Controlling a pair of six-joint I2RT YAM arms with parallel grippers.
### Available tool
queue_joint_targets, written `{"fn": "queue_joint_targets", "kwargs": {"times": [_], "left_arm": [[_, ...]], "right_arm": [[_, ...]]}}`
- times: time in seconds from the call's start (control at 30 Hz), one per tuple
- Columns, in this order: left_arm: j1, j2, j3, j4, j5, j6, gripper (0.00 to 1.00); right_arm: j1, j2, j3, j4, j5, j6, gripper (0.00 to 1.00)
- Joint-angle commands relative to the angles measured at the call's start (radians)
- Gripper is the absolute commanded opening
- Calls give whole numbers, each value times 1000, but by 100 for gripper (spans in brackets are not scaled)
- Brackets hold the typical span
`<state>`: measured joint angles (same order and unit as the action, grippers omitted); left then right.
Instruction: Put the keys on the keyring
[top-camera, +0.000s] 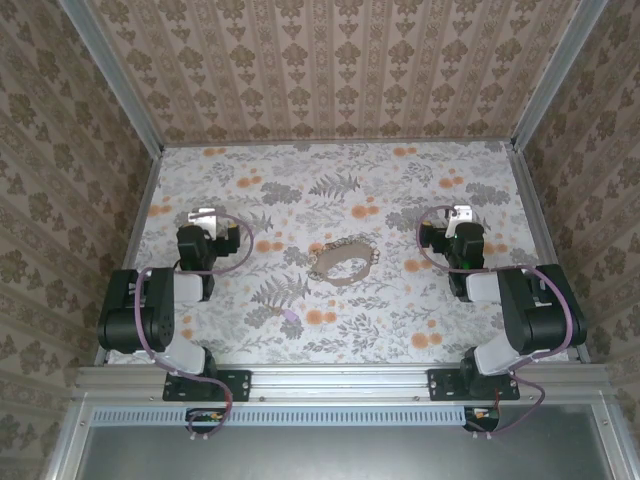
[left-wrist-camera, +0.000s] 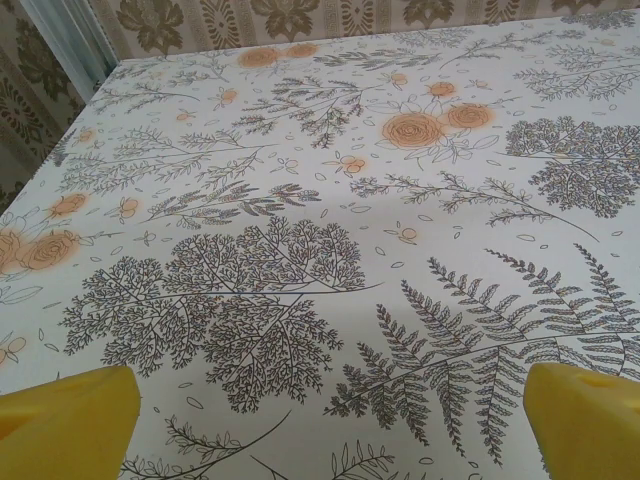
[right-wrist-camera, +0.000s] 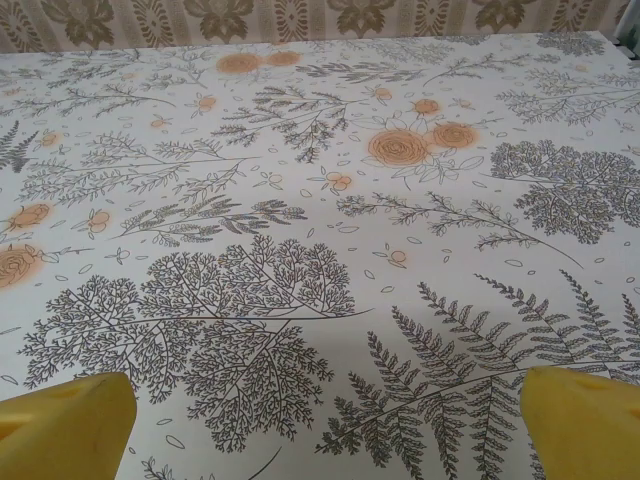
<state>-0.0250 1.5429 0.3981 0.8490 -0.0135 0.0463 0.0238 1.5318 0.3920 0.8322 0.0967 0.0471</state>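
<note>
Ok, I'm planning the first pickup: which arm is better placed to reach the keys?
Right, but only marginally. Both claws are open and empty, one on each side of the keys. The right claw looks slightly nearer them than the left claw.

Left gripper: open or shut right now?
Open. The left gripper has its yellow fingertips at opposite bottom corners of its wrist view, wide apart, with bare floral tablecloth between them; nothing held.

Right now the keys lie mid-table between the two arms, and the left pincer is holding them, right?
Not holding. The keys do lie there, but the left pincer sits apart from them, open and empty. The top view shows the gap; the left wrist view shows its fingers spread wide.
</note>
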Motion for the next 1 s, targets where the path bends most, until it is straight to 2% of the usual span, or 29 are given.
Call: {"fn": "queue_joint_targets", "kwargs": {"times": [0.0,0.97], "left_arm": [[5,-8,10,-4,15,13,100],[21,-7,18,-15,40,1,100]], "right_arm": [[-4,-3,15,22,-11,-13,100],[-10,-1,18,18,-25,-9,100]]}}
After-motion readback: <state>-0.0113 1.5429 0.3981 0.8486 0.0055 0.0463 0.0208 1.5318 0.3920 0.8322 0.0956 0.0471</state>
